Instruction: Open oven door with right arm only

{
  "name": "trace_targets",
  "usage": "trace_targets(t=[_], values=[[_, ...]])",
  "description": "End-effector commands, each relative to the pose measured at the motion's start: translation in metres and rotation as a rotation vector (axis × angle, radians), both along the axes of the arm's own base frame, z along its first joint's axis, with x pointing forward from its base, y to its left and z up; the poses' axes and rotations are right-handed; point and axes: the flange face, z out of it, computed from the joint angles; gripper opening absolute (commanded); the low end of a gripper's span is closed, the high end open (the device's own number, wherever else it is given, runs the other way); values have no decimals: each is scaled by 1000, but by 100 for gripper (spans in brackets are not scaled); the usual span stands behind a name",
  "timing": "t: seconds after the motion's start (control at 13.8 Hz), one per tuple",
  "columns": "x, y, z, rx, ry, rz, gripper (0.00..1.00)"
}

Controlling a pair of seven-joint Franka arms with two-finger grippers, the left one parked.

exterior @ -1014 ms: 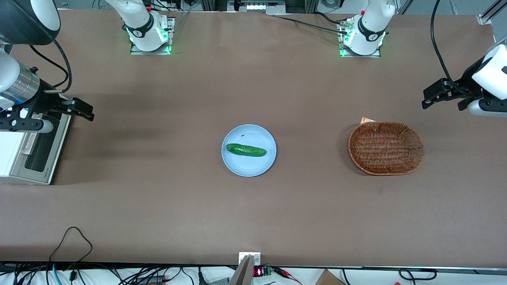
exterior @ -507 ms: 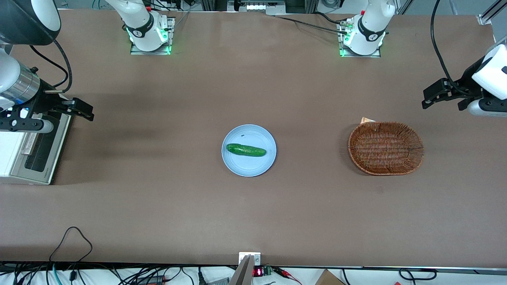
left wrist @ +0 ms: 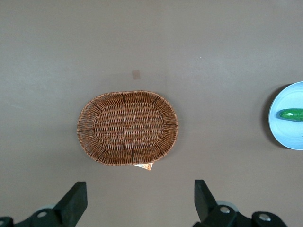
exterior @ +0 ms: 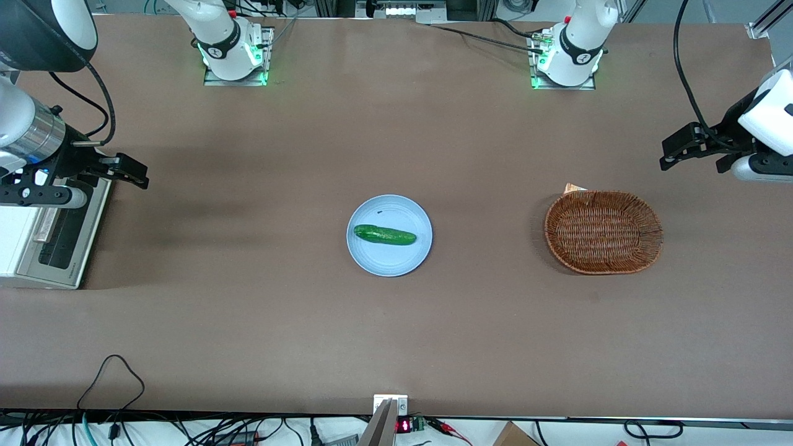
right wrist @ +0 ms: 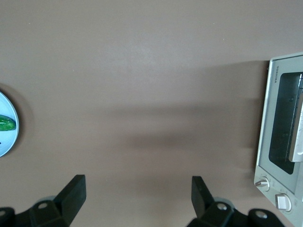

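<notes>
Hovering above bare table beside the oven, gripper (right wrist: pixel 137 196) with fingers (right wrist: pixel 73 191) spread wide, empty; plate (exterior: pixel 389 235), basket (exterior: pixel 604 231) well apart.

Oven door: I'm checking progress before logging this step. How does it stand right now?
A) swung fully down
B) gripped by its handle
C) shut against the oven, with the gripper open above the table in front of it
C: the oven door sits flush on the oven, and the gripper hangs open over bare table, touching nothing.

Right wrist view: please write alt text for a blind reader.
The open pincer hangs above bare brown table. The oven shows with its oven door closed. Part of a blue plate holds a cucumber.
</notes>
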Motion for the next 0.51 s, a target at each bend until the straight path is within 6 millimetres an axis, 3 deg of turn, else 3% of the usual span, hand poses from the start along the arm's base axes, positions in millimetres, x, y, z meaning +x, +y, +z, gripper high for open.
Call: trace_targets(t=[0.0, 0.07, 0.29, 0.43], values=[[-5, 2, 3, -14, 3, 19, 63], [-5, 2, 3, -13, 3, 16, 43], [-5, 2, 3, -5, 8, 7, 0], [-5, 2, 3, -4, 8, 7, 0]])
